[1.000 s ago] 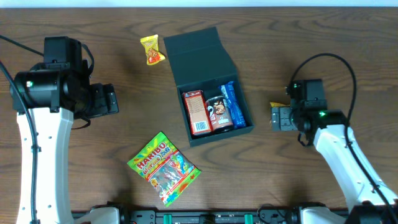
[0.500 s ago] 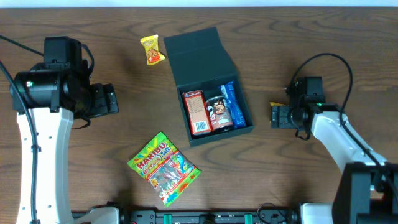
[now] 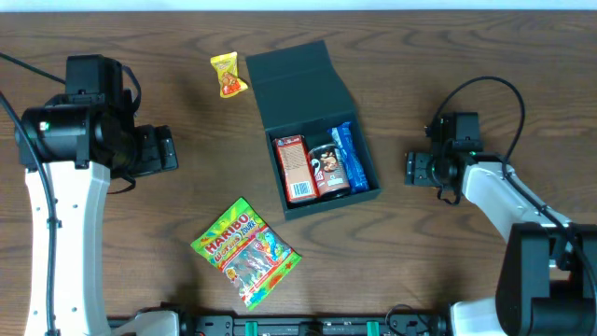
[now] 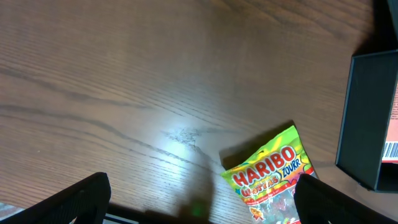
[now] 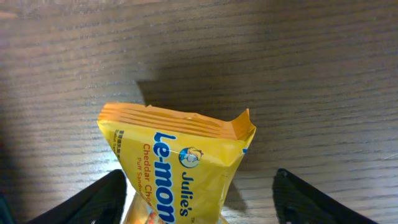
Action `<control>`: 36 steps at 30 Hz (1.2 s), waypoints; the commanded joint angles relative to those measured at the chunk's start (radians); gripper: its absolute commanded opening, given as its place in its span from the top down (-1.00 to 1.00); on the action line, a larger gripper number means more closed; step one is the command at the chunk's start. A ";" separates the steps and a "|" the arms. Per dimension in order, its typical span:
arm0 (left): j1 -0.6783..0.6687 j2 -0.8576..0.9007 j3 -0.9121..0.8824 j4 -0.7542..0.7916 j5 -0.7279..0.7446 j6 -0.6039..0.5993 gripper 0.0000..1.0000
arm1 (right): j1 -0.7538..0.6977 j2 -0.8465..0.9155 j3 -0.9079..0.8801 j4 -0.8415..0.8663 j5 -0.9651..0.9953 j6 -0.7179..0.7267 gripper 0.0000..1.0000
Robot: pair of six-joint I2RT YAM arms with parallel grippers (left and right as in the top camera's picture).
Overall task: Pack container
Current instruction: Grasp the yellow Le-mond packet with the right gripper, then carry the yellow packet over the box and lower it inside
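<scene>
Since the earlier frames, the right gripper [image 3: 411, 168] has been shifted slightly up and left, and the right arm's elbow has been swung toward the far edge. The yellow packet corner seen beside it before is now covered from overhead.

In the right wrist view, a yellow Le-mon packet [image 5: 179, 163] is seen lying on the table [image 3: 448, 56] between the right fingers [image 5: 99, 198]. The jaws are spread wide; a gap is left on the packet's right side, so nothing is clamped.

The left gripper [image 3: 172, 150] is held over bare wood at the left, jaws wide apart, nothing between them.

The container [image 3: 336, 203] is placed at table centre, turned at a slight angle, with its lid [image 3: 298, 84] flipped open toward the far edge. Three items are packed side by side inside: a red carton [image 3: 296, 168], a brown can [image 3: 326, 170], and a blue packet [image 3: 351, 157].

A Haribo bag [image 3: 245, 252] is left flat, near the container's front-left corner but apart from it. A small yellow snack [image 3: 228, 75] is lying just left of the lid.
</scene>
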 commanded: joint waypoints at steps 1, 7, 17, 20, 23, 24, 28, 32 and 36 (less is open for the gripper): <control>0.005 0.000 0.002 -0.002 -0.006 -0.015 -0.91 | -0.006 0.007 -0.007 0.003 -0.018 0.031 -0.33; 0.005 0.000 0.002 -0.002 -0.006 -0.015 -0.91 | -0.006 0.007 -0.007 0.001 -0.022 0.032 -0.14; 0.005 0.000 0.002 -0.002 -0.006 -0.015 -0.90 | -0.006 0.007 -0.007 0.002 -0.048 0.035 0.21; 0.005 0.000 0.002 -0.002 -0.006 -0.015 -0.90 | -0.006 0.007 -0.006 0.003 -0.048 0.035 0.27; 0.005 0.000 0.002 -0.002 -0.006 -0.015 -0.91 | -0.006 0.007 -0.006 0.002 -0.048 0.035 0.33; 0.005 0.000 0.002 -0.002 -0.006 -0.015 -0.90 | -0.006 0.007 -0.006 0.002 -0.048 0.035 0.34; 0.005 0.000 0.002 -0.002 -0.006 -0.015 -0.90 | -0.005 0.006 -0.006 0.002 -0.071 0.035 0.35; 0.005 0.000 0.002 -0.002 -0.006 -0.015 -0.91 | -0.002 0.001 0.002 0.000 -0.093 0.035 0.37; 0.005 0.000 0.002 -0.002 -0.006 -0.015 -0.91 | 0.000 -0.010 0.038 -0.049 -0.097 0.035 0.42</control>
